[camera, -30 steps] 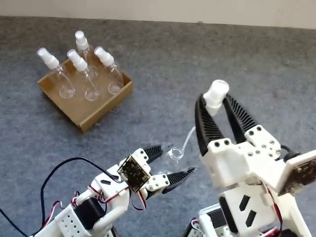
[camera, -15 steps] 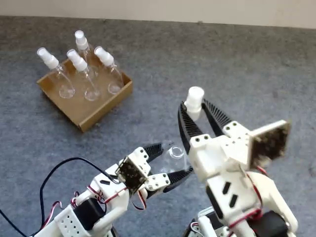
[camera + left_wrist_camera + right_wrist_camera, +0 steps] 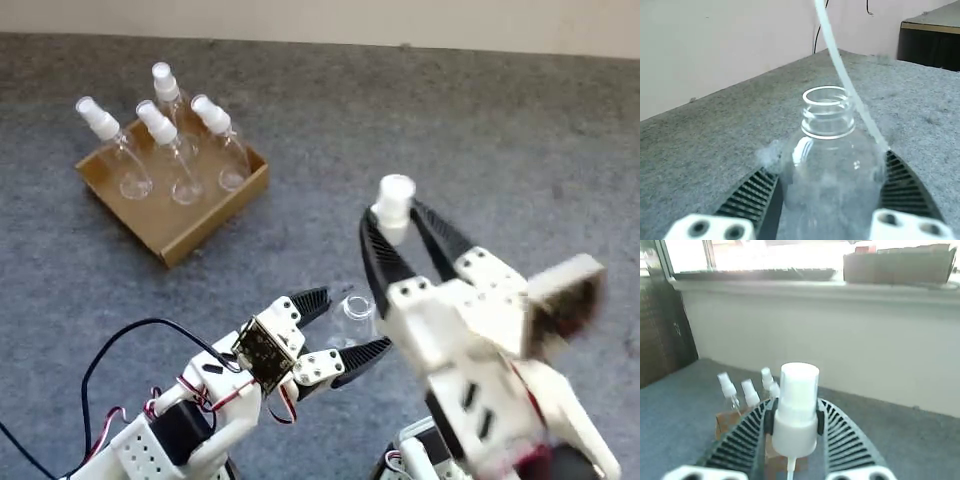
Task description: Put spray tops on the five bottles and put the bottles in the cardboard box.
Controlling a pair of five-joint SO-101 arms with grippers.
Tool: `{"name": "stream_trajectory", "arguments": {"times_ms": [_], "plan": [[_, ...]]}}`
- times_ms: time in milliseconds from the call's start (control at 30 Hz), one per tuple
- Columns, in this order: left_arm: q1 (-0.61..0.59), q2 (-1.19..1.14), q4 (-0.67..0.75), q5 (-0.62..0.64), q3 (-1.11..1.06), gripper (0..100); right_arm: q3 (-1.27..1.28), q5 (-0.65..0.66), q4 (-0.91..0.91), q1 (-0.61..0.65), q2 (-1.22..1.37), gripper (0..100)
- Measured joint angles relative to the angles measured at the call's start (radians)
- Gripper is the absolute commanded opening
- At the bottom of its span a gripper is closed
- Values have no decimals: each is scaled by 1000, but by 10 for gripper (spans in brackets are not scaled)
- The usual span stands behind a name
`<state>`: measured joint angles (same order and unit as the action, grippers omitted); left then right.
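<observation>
My left gripper [image 3: 335, 328] is shut on a clear open-necked bottle [image 3: 829, 165], held upright near the table's front; its neck [image 3: 357, 308] shows in the high view. My right gripper [image 3: 393, 218] is shut on a white spray top [image 3: 796, 407], held raised just to the right of the bottle. The top's thin dip tube [image 3: 845, 75] hangs down beside the bottle's neck in the left wrist view. The cardboard box [image 3: 215, 217] at the back left holds several capped bottles [image 3: 170, 140], standing upright.
Grey carpet-like cloth [image 3: 400, 120] covers the table. A pale wall [image 3: 320, 18] runs along the far edge. A black cable [image 3: 130, 335] loops beside the left arm at the front.
The right arm swung left and lower with the spray top, bringing it beside the bottle. The dip tube now hangs beside the bottle's neck. The left gripper kept still.
</observation>
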<state>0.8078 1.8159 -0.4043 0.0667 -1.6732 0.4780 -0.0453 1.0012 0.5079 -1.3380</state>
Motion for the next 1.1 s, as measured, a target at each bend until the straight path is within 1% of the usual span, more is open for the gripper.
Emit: {"name": "stream_trajectory", "arguments": {"times_ms": [167, 333, 533, 700, 1033, 1100], "plan": [[0, 0, 0, 0, 0, 181, -129, 0, 0, 0, -2, 15], [0, 0, -11, 0, 0, 181, -169, 0, 0, 0, -2, 15], [17, 0, -11, 0, 0, 181, -132, 0, -9, 0, -2, 15], [54, 0, -11, 0, 0, 181, -18, 0, -110, 0, -2, 15], [54, 0, -11, 0, 0, 181, -3, 0, -124, 0, 0, 15], [54, 0, -11, 0, 0, 181, -3, 0, -124, -28, 0, 15]]}}
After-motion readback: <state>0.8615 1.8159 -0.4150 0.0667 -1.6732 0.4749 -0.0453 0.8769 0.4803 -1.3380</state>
